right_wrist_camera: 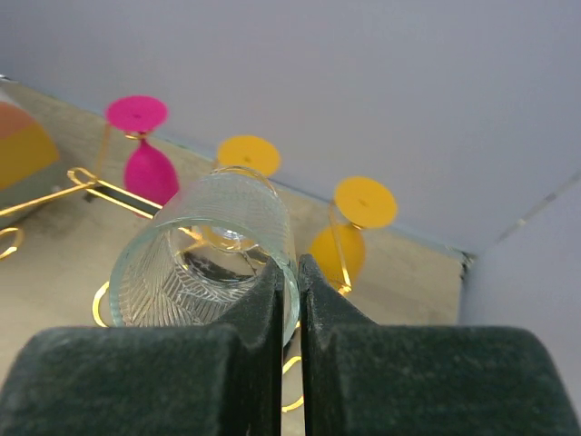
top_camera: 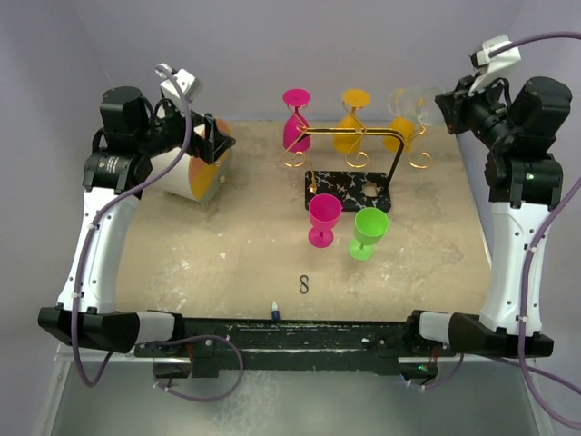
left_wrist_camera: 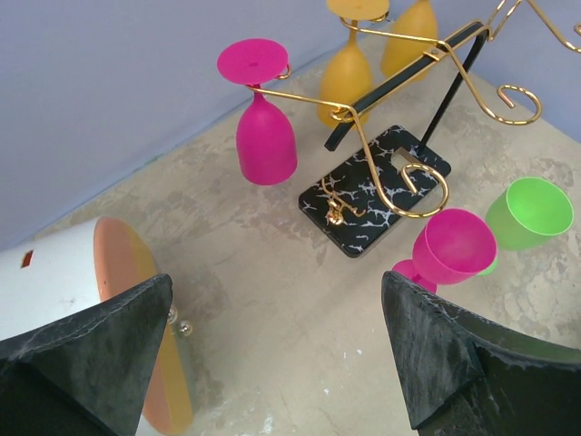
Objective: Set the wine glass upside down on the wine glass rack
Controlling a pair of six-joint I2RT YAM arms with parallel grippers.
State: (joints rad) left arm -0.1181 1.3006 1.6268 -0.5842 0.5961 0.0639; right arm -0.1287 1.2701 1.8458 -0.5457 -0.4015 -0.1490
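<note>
Right wrist: claw (right_wrist_camera: 289, 277) apparently pinches wine glass (right_wrist_camera: 209, 259).

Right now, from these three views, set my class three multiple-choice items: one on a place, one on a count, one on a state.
1. Where is the green glass?
A. standing on the table beside the upright pink glass
B. hanging on the rack
C. in the left gripper

2. How many coloured glasses hang upside down on the wine glass rack?
A. one
B. three
C. five

3. What is the state of the right gripper?
A. open and empty
B. shut on the clear wine glass
C. shut on the rack wire

Answers:
1 A: the top view shows it upright in front of the rack's base.
2 B: the hanging pink glass and two orange glasses hang there.
3 B: the right wrist view shows its fingers pinching the glass's rim.
</note>
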